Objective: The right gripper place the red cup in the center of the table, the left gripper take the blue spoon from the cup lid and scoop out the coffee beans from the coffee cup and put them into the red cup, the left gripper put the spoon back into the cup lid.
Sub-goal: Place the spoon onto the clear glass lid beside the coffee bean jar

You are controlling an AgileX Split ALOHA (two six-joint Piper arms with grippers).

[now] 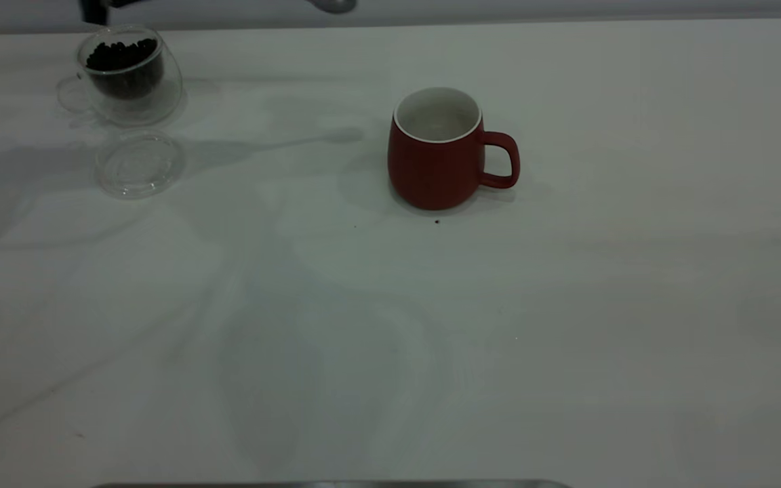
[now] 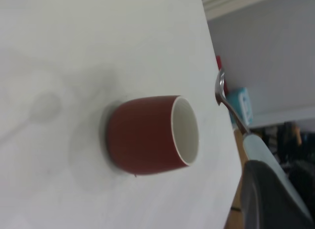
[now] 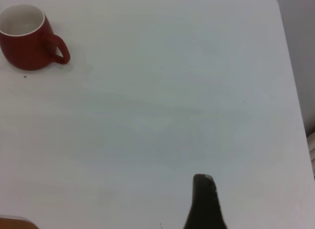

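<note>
From my left gripper outward: it is clamped on the pale handle of the blue spoon, which sticks out ahead with its metal bowl raised in the air, above and to one side of the red cup. I cannot tell whether any beans sit in the spoon bowl; it shows nearly edge-on.

The red cup stands upright near the middle of the table, handle toward the right arm's side, and its white inside looks empty or nearly so. Well apart from it, at the far left, the coffee cup stands upright with the coffee beans heaped inside, and the cup lid lies flat just in front of it, with no spoon on it.

My right gripper hangs high over bare table, well away from the cup; only one dark finger shows, so I cannot tell how it stands.

The risk, as I judge it: the spoon is held high and slanted, so a quick swing could spill beans onto the table. One dark speck already lies just by the cup's foot. The upright glass may also tip if I nudge it.
</note>
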